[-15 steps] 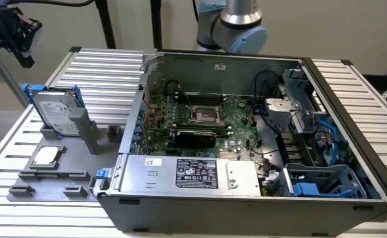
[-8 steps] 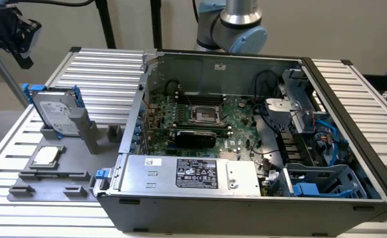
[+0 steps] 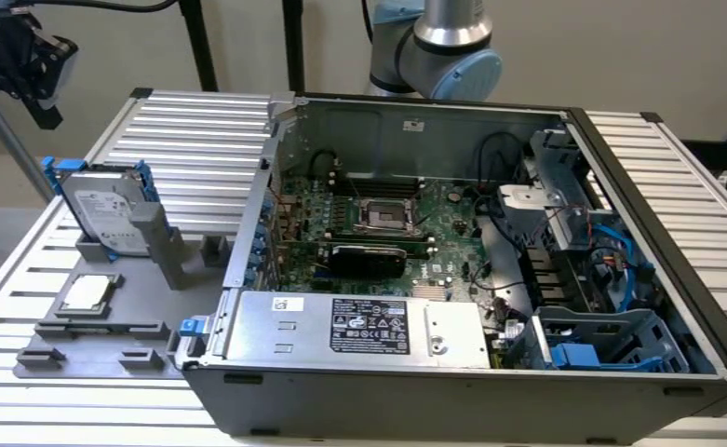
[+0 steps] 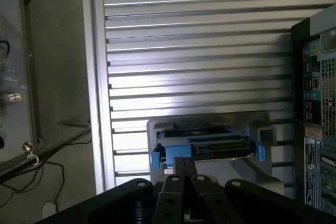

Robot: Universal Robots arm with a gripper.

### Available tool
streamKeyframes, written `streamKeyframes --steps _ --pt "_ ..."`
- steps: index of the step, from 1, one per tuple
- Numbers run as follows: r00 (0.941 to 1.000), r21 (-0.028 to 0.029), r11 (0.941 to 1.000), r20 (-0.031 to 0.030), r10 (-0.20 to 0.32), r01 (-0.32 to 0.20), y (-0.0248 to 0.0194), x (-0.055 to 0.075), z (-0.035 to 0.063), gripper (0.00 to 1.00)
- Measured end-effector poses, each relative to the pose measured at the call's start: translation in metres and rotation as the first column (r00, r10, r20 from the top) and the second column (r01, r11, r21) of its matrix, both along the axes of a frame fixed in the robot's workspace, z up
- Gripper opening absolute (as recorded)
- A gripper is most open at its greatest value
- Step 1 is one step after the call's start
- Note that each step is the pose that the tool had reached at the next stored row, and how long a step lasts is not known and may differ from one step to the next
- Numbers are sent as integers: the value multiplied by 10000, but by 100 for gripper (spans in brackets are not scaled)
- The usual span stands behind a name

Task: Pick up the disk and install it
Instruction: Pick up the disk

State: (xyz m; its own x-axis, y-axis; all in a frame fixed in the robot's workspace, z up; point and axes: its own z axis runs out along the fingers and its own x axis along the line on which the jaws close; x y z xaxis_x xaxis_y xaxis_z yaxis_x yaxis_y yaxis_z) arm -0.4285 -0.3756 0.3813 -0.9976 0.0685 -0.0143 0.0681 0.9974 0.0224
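Presently, at the exterior view's left, my gripper (image 3: 43, 110) hangs above the disk (image 3: 105, 207), jaws shut tight, holding and touching nothing. Disk stands on edge in a grey stand (image 3: 152, 237), probably so its blue-framed top edge offers a grip from above. Open computer case (image 3: 437, 116) sits to the right, disk not yet installed

A ribbed aluminium table (image 3: 202, 130) carries two things side by side; an open computer tower case (image 3: 463, 405) lies on its side toward the exterior view's right; a flat grey fixture plate (image 3: 152, 303) rests just beside it, toward the exterior view's left.
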Motion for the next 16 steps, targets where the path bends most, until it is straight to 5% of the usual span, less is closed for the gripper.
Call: streamKeyframes --steps 16 --pt "10000 2 10000 0 98 -98 0 0 0 11"
